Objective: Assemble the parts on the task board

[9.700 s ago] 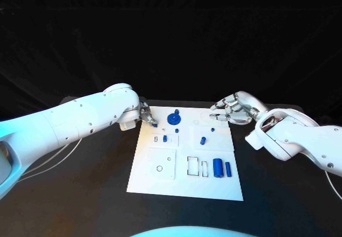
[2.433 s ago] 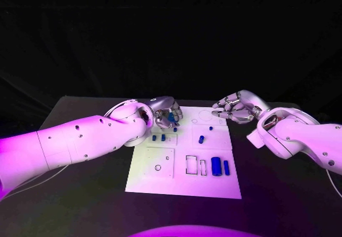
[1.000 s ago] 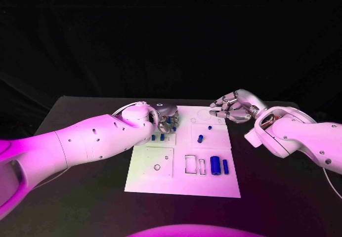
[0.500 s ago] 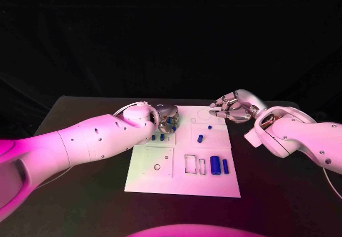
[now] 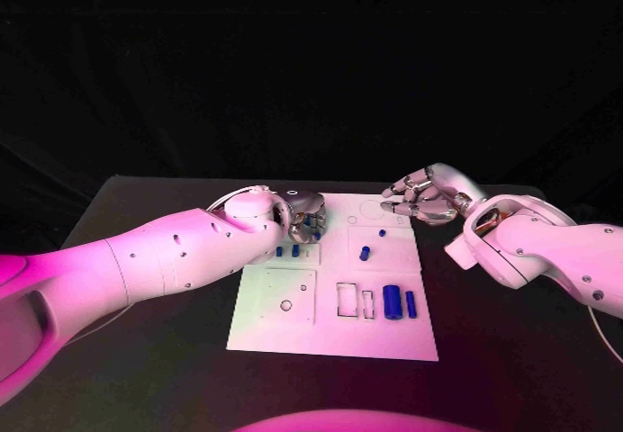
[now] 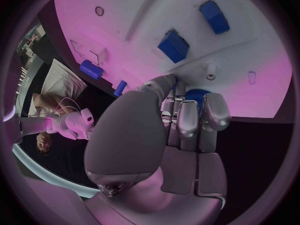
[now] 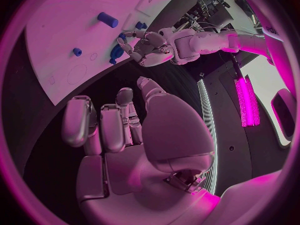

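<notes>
left hand (image 5: 306,216) moved onto task board (image 5: 331,337), closing on small blue part beside ridged round one | right hand (image 5: 422,196) curled, empty

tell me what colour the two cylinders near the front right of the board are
Blue, clearest in the head view: the two cylinders lie side by side on the white task board.

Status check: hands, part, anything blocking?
Left hand closing on a blue part over the board. Right hand curled, empty, at far edge. Nothing blocking.
</notes>
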